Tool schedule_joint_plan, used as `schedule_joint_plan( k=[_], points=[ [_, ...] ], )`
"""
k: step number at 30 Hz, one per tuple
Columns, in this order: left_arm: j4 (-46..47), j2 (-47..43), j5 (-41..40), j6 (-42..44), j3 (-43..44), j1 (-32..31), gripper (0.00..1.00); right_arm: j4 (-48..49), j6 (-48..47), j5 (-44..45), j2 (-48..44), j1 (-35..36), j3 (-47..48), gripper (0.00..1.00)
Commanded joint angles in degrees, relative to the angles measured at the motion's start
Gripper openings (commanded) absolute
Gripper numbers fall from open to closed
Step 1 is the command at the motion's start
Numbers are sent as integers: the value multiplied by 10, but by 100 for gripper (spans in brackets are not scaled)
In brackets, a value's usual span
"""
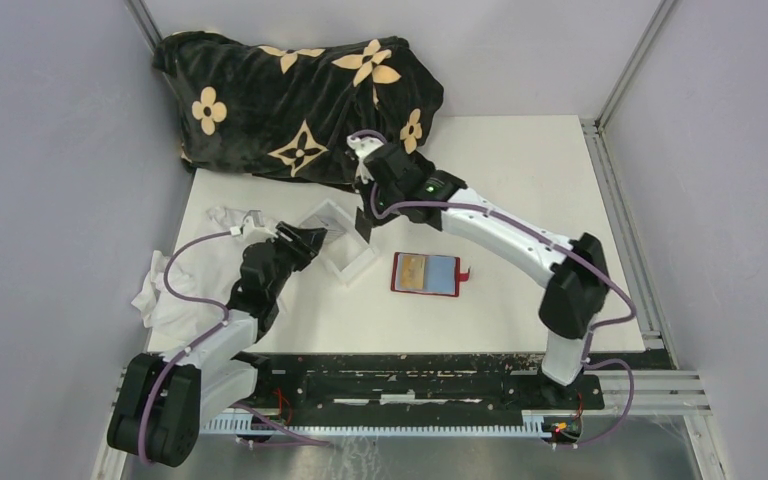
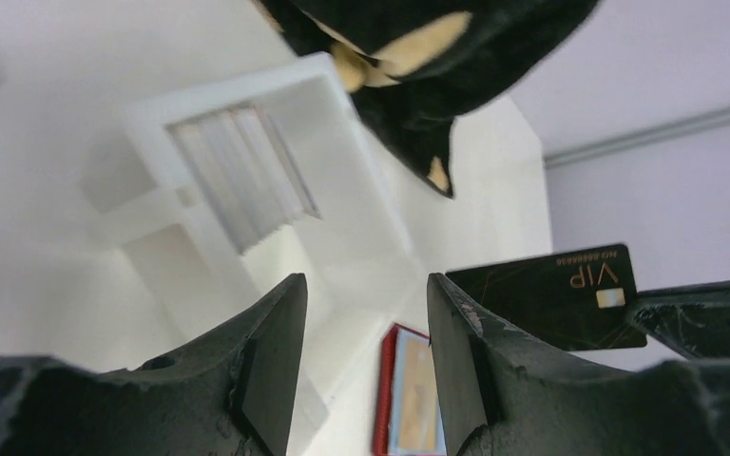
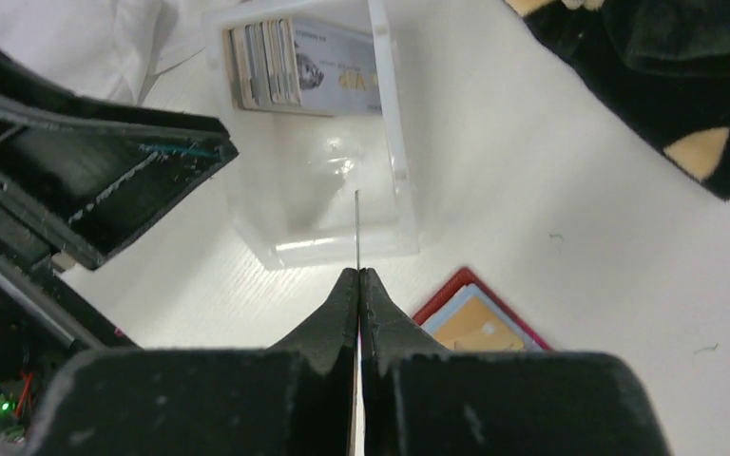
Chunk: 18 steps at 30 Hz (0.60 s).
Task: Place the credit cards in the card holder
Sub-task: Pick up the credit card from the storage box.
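The black card (image 2: 547,294) reads "VIP". The right end effector (image 3: 358,275) is clamped on it, holding it edge-on above the clear box (image 3: 394,123). The left end effector (image 2: 366,294) stands with its jaws apart and holds nothing. The red wallet (image 1: 465,273) lies open on the counter (image 1: 520,180).

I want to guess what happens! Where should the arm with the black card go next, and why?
Probably the right gripper should carry the black card to the wallet: it pinches the card near the box, and the wallet lies open nearby.
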Motion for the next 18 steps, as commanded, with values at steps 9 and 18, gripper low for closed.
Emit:
schedule_joint_plan(
  k=[9, 18],
  points=[
    [331, 67, 277, 22, -38, -38, 57, 113, 117, -139, -333, -30, -354, 1],
    [386, 139, 413, 71, -11, -138, 57, 195, 195, -286, -428, -112, -500, 1]
  ],
)
